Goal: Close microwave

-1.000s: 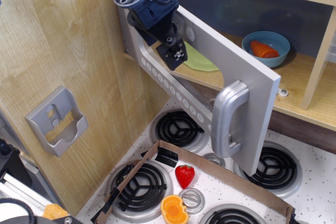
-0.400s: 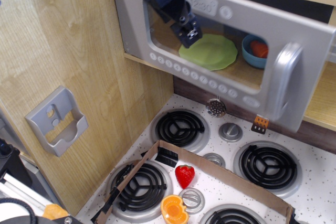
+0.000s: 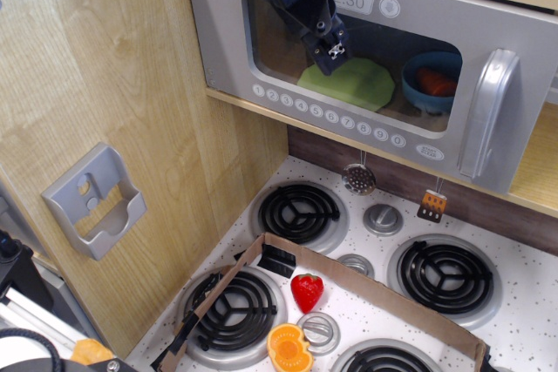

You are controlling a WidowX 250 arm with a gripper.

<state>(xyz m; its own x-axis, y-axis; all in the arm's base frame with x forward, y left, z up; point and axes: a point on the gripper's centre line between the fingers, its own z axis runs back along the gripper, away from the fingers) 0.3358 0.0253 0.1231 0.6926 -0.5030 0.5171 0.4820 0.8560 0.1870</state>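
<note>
- Spanning the top of the view, the microwave (image 3: 384, 76) has a wide door of smooth grey plastic set into a pale wooden body, and the door lies nearly flush with that body.
- A clear window fills the middle of the door; through it show a flat green plate (image 3: 353, 83) and a round blue bowl (image 3: 429, 82) with something orange inside.
- A curved grey handle (image 3: 484, 115) runs upright down the door's right side, glossy and rounded.
- A row of small round white buttons (image 3: 331, 117) slants along under the window.
- The arm comes down from the upper edge, dark blue and black, angled down and to the right across the window.
- Its fingers (image 3: 332, 52) rest against or just before the clear pane; whether they are spread or closed cannot be told, and nothing is seen held.
- Below, the table (image 3: 532, 320) is white and speckled, with black coiled burner rings.
- A brown cardboard edge (image 3: 366, 278) crosses it, next to a red strawberry (image 3: 306, 290) and an orange half (image 3: 289, 348).
- A grey pocket-shaped bracket (image 3: 94, 200) sits on the grained wooden wall at left.
</note>
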